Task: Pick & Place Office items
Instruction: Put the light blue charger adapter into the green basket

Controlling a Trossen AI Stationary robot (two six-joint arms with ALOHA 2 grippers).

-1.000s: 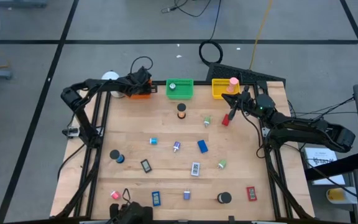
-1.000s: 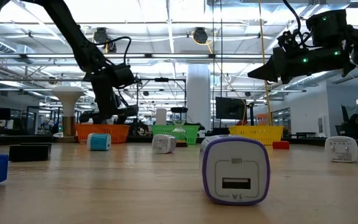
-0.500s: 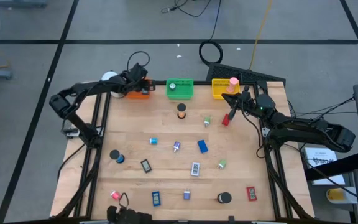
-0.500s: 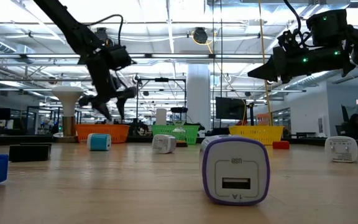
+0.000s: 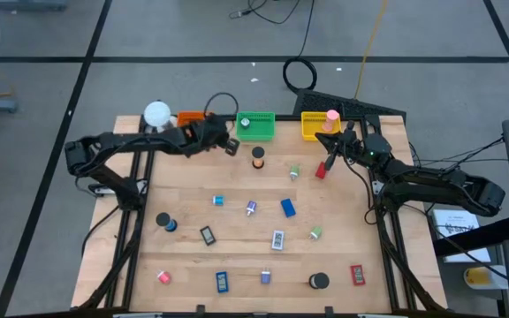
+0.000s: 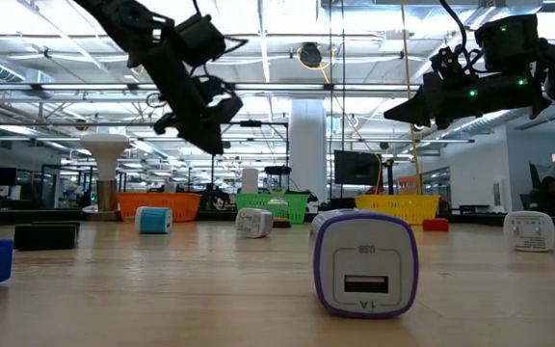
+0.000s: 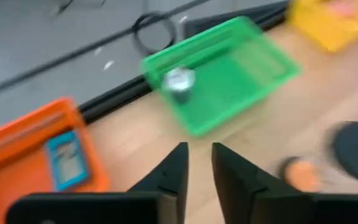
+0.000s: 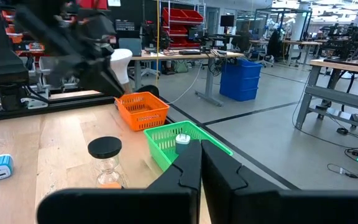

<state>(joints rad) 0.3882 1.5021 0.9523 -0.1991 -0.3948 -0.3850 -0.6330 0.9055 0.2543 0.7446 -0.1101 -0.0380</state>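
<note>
Small office items lie scattered on the wooden table [image 5: 237, 256]: a blue rectangle [image 5: 287, 208], a red one [image 5: 357, 275], black rolls [image 5: 318, 281], a purple-and-white cube [image 6: 364, 263]. My left gripper [image 5: 233, 147] hangs in the air just left of the green tray [image 5: 255, 125]. Its fingers [image 7: 169, 177] are a narrow gap apart with nothing between them. My right gripper [image 5: 328, 150] waits shut and empty, high over a small red piece [image 5: 322, 170] that lies on the table. A blue piece [image 7: 67, 158] lies in the orange tray [image 7: 23, 158].
The orange tray [image 5: 191, 118], the green one and a yellow one [image 5: 315, 125] line the far edge. A pink roll [image 5: 332, 116] is in the yellow tray and a small white bit [image 7: 179, 79] in the green. A black-topped roll [image 5: 257, 157] stands near my left gripper. A white lamp [image 5: 157, 113] stands far left.
My left gripper has risen from the orange tray and swung toward the table's right, ending beside the green tray and rolling as it went. The orange tray now shows uncovered. My right arm has kept still.
</note>
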